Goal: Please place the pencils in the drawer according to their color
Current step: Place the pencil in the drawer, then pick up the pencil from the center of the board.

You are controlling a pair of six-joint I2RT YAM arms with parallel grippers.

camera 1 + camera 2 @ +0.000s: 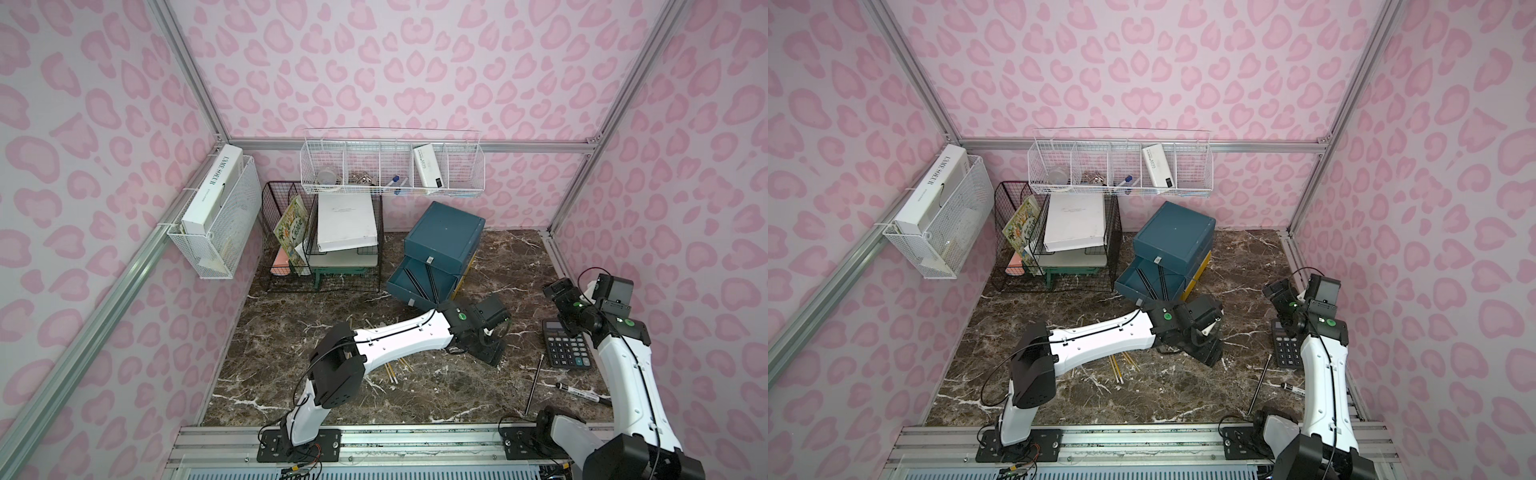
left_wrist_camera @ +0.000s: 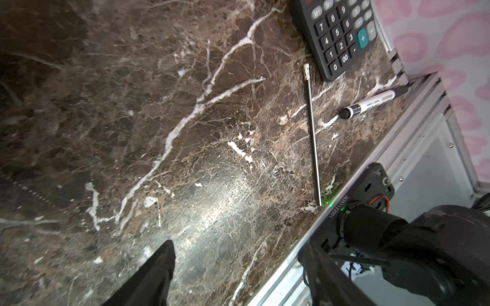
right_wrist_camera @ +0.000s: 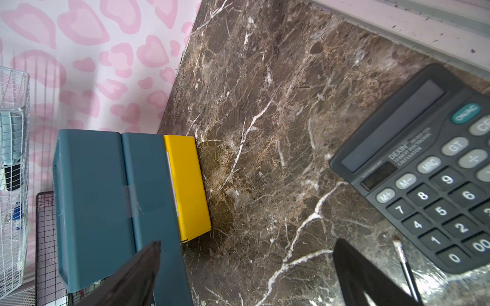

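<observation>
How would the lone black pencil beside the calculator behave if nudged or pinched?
The black pencil looks thin and straight, so it is probably stiff and light. Lying flat on the glossy marble tabletop, it would likely roll or skid when nudged, and offers little height to pinch.

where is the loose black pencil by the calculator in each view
a top view: black pencil lies flat beside the calculator
a top view: same spot, eraser end by the calculator
left wrist: full length, eraser end near the calculator's corner
right wrist: only the eraser end, next to the calculator
shared landmark: the calculator
</observation>
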